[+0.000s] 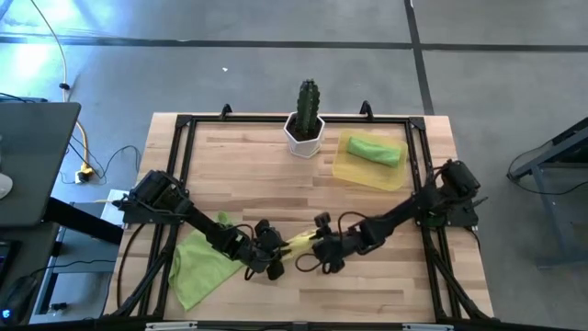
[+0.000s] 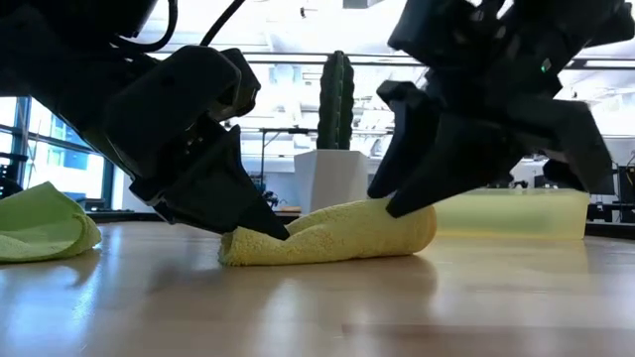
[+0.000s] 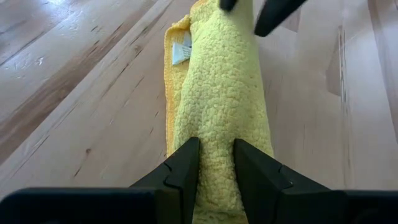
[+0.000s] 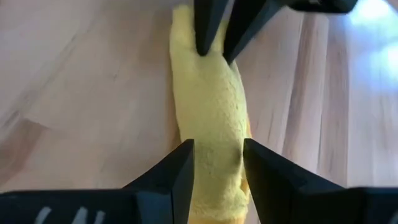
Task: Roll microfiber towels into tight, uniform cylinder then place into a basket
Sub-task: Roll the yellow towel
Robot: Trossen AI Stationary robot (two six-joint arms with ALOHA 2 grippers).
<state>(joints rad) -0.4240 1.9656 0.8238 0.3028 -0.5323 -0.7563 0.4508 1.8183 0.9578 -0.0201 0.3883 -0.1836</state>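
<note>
A yellow microfiber towel, rolled into a cylinder, lies on the wooden table near its front edge, between my two grippers. My left gripper is shut on the roll's left end, and my right gripper is part open around its right end. A lime-green towel lies crumpled flat on the table at the front left. A second lime-green towel, rolled up, lies in the pale yellow basket at the back right. My left gripper pinches the roll's left end between its two fingers, one on each long side. The fingers slant down from the table's left and lie along the roll. The roll rests on the table. My right gripper has the roll's right end between its two fingers, one on each long side. The fingers slant down from the table's right and lie along the roll, which lies level on the table.
A cactus in a white pot stands at the middle of the far edge, left of the basket. A black frame runs around the tabletop. Bare wood lies between the roll and the far edge.
</note>
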